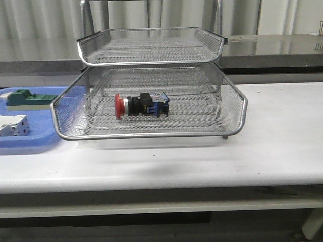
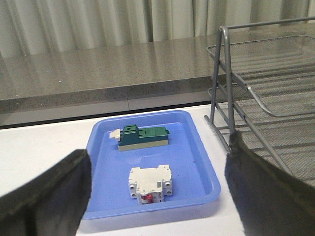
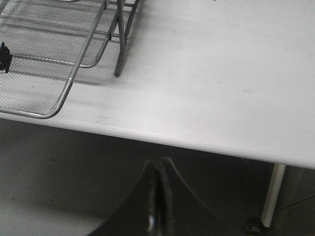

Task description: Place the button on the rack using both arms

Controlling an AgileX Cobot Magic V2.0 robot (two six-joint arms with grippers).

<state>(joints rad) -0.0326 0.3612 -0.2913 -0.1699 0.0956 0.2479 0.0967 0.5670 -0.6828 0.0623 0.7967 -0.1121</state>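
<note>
The button (image 1: pixel 140 105), with its red cap pointing left and blue block at the right, lies on its side in the lower mesh tray of the silver wire rack (image 1: pixel 233 94). Neither arm shows in the front view. In the left wrist view my left gripper (image 2: pixel 157 172) stands wide open above the blue tray, nothing between its fingers (image 2: pixel 47 189); the rack (image 2: pixel 266 105) is beside it. My right gripper (image 3: pixel 158 164) is shut and empty, held off the table's front edge, with the rack's corner (image 3: pixel 59 105) and a dark bit of the button (image 3: pixel 5 55) at the view's edge.
A shallow blue plastic tray (image 1: pixel 35 141) left of the rack holds a green block (image 1: pixel 29 99) and a white block with red dots (image 1: pixel 12 125). White tabletop (image 1: pixel 282 131) spreads right of the rack. A grey counter runs behind.
</note>
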